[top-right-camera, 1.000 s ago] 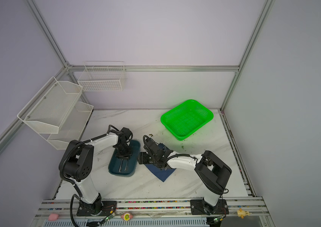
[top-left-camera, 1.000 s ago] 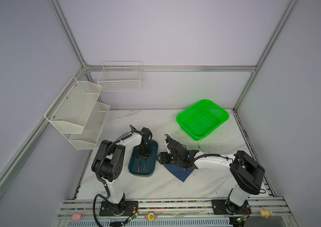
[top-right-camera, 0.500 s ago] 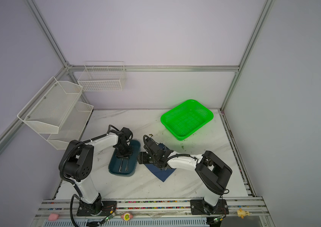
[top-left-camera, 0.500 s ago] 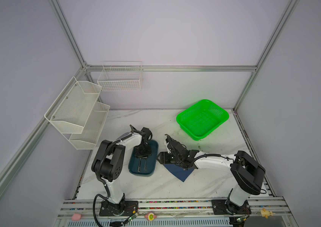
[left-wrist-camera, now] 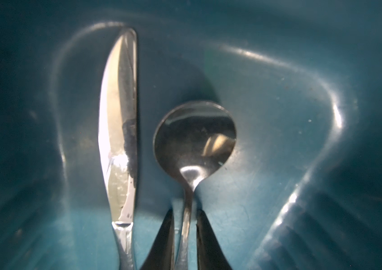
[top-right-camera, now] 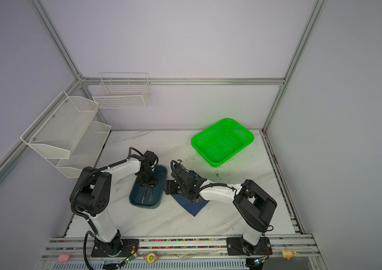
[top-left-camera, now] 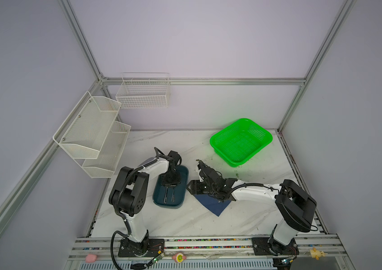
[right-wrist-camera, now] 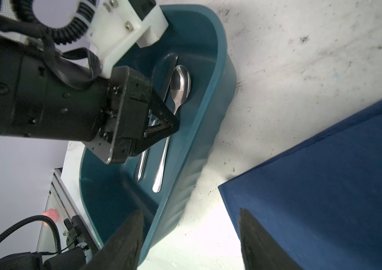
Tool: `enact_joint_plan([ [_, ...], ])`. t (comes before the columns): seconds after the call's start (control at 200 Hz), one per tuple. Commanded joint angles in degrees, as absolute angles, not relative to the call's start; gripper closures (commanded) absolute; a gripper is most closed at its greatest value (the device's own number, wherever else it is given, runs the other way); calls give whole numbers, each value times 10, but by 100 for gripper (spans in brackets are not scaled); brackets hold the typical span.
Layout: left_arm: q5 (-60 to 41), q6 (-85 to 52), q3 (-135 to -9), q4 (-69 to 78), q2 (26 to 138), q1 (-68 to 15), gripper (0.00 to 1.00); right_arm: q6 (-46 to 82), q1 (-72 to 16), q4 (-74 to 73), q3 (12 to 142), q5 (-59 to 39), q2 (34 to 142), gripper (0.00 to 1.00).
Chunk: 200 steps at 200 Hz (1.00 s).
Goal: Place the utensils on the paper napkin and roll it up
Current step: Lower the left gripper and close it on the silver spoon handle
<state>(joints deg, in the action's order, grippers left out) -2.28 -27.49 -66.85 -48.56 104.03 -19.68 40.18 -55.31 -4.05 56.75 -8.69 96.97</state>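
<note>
Cutlery (top-left-camera: 166, 197) sits in the dark teal tray (top-left-camera: 179, 198) on the left of the marble tabletop (top-left-camera: 185, 224). The knife (left-wrist-camera: 118, 121) and the spoon (left-wrist-camera: 194, 138) lie side by side on the tray's floor, parallel and not touching, with the spoon on the side nearer the napkin. My left pincer (left-wrist-camera: 185, 211) is down inside the tray. Its 2 fingers (left-wrist-camera: 162, 245) are drawn close about the spoon's thin neck just behind the bowl, 1 on each side. Slivers of tray show between finger and metal, so I cannot tell whether they truly pinch it. The knife lies just beside that pincer, untouched. The paper napkin (right-wrist-camera: 325, 175), dark navy, lies flat on the tabletop to the right of the tray, with a strip of bare, speckled marble between them. In both top views my right arm covers much of the napkin, and 1 corner points toward the front rail. My right pincer (right-wrist-camera: 190, 211) hangs low over that strip with its jaws spread wide, holding nothing. 1 of its fingers is above the tray's outer wall and the other above the napkin's edge. A green basket (top-left-camera: 265, 136) stands well apart at the back right of the tabletop.
</note>
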Motion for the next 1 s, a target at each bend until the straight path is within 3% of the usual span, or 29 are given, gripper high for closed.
enact_joint_plan([
  [0.0,-19,-283,-652,-446,1060,-199,85,398,-557,-38,565,-77,953,34],
  [0.35,-32,-283,-628,-444,1062,-204,98,398,-557,-35,566,-75,948,33],
  [0.995,-26,-284,-653,-488,956,-205,98,411,-557,-58,542,-54,920,33],
])
